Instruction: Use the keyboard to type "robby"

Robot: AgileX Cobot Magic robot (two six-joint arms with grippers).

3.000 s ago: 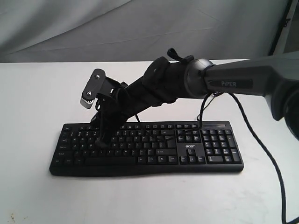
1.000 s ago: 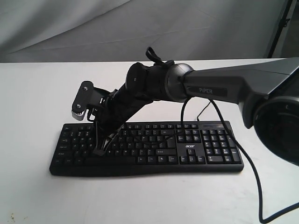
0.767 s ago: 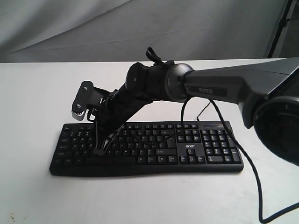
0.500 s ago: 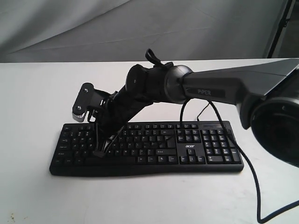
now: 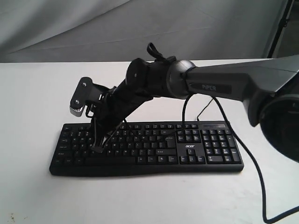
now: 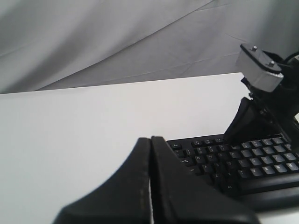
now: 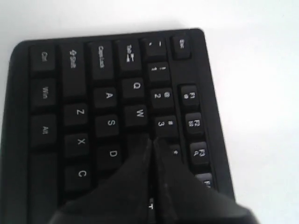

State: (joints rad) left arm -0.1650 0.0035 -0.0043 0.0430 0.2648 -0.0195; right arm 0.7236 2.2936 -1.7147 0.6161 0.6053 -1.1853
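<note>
The keyboard (image 5: 187, 149) lies across the middle of the white bench (image 5: 32, 93), its long side parallel to the far edge. The right claw (image 5: 97, 149), fingers pressed together, points down at the keyboard's left end, tip among the W, 3 and D keys; contact cannot be told. The left claw (image 6: 150, 139), likewise closed and empty, hangs over bare bench off that same end.
</note>
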